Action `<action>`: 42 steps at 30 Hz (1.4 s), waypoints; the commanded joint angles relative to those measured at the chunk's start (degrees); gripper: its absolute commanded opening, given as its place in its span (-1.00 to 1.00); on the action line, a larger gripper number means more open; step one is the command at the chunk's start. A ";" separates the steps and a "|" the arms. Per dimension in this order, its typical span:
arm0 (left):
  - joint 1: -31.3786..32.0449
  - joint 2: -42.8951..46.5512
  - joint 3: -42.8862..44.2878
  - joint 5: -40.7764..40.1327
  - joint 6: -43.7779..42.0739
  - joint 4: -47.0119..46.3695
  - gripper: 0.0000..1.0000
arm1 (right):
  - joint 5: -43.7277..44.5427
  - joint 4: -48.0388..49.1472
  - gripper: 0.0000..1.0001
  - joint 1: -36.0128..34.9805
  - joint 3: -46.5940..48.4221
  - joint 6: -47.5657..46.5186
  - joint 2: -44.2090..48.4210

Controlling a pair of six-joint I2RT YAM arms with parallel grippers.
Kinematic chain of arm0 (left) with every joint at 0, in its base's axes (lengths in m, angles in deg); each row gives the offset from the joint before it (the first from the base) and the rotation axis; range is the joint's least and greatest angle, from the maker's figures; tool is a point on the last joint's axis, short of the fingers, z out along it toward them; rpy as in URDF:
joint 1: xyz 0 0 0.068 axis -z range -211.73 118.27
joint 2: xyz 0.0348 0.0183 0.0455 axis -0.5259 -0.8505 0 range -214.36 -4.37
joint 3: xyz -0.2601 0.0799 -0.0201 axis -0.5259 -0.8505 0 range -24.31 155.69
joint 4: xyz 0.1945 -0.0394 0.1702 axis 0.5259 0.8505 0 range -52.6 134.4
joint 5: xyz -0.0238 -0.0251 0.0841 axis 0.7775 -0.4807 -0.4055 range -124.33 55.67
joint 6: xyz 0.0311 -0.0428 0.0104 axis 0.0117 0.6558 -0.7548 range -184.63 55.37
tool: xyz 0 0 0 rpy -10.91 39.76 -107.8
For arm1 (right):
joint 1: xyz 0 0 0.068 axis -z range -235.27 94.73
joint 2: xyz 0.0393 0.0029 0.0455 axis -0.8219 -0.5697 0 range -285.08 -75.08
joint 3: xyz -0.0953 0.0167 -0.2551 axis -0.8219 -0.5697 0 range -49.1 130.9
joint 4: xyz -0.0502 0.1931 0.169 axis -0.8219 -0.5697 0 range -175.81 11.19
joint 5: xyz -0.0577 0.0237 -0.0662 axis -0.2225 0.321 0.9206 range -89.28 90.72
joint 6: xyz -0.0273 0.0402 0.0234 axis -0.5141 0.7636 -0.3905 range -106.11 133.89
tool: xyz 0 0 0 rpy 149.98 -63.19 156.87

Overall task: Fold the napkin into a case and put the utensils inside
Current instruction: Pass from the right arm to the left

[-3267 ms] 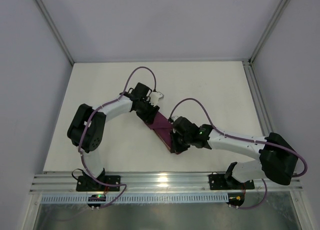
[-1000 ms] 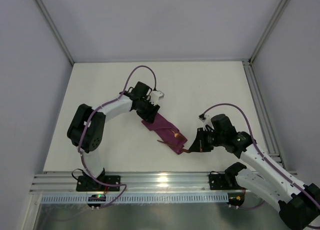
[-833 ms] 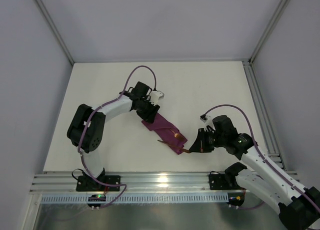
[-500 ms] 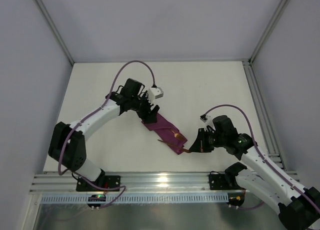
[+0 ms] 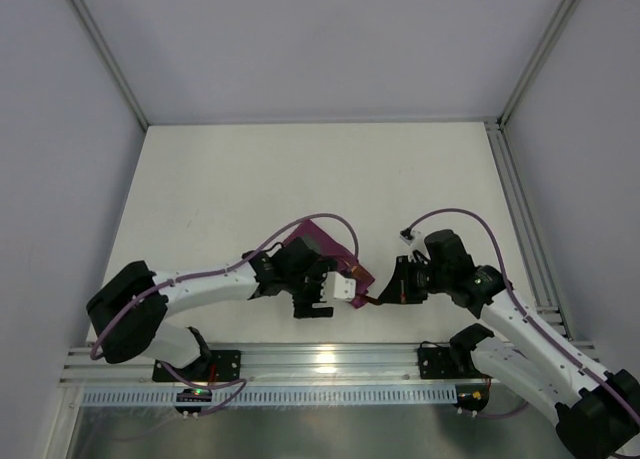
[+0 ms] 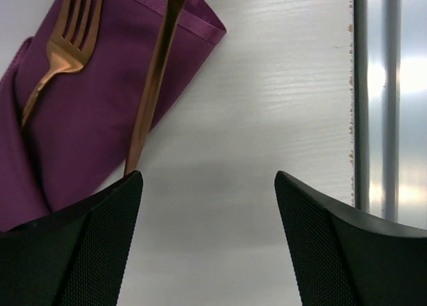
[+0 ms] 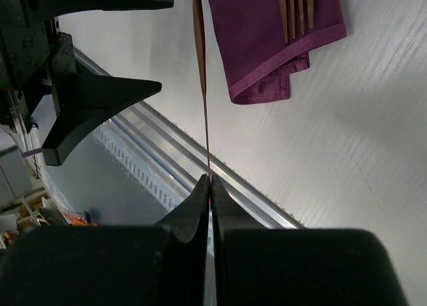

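Observation:
The plum-purple case (image 5: 305, 241) lies at the table's front middle, partly hidden under my left arm. In the left wrist view the case (image 6: 87, 133) carries the copper fork (image 6: 63, 49), tines toward its open end. The copper knife (image 6: 155, 86) lies slanted across the case's edge. My left gripper (image 6: 208, 243) is open and empty above bare table beside the case; it also shows in the top view (image 5: 312, 299). My right gripper (image 7: 211, 183) is shut on the knife (image 7: 202, 86), seen edge-on, pointing at the case (image 7: 263, 39). My right gripper (image 5: 395, 291) sits right of the case.
The metal rail (image 5: 320, 359) runs along the table's front edge, close in front of both grippers, and shows in the left wrist view (image 6: 373, 119). My left gripper's black fingers (image 7: 100, 99) show close to the left of the knife in the right wrist view.
My left arm has let go of the case's far end and swung down to the front, its gripper now open beside the case's near end. My right gripper still holds the knife.

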 commanded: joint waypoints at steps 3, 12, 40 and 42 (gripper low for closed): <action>4.69 -2.11 0.35 -10.07 -2.21 -13.93 0.59 | -0.52 1.61 -0.94 0.32 -0.18 -0.60 -1.08; 5.75 -3.34 0.53 -10.33 -2.21 -14.20 0.45 | -1.05 1.70 -0.94 0.32 -0.27 -1.12 -1.34; 5.75 -8.44 3.52 -9.89 -2.56 -12.44 -0.99 | -2.45 2.14 -0.94 0.76 -0.36 -1.74 -2.49; 5.84 -8.35 3.69 -9.80 -2.65 -12.27 -1.00 | -2.54 2.32 -0.95 0.76 -0.45 -1.91 -2.49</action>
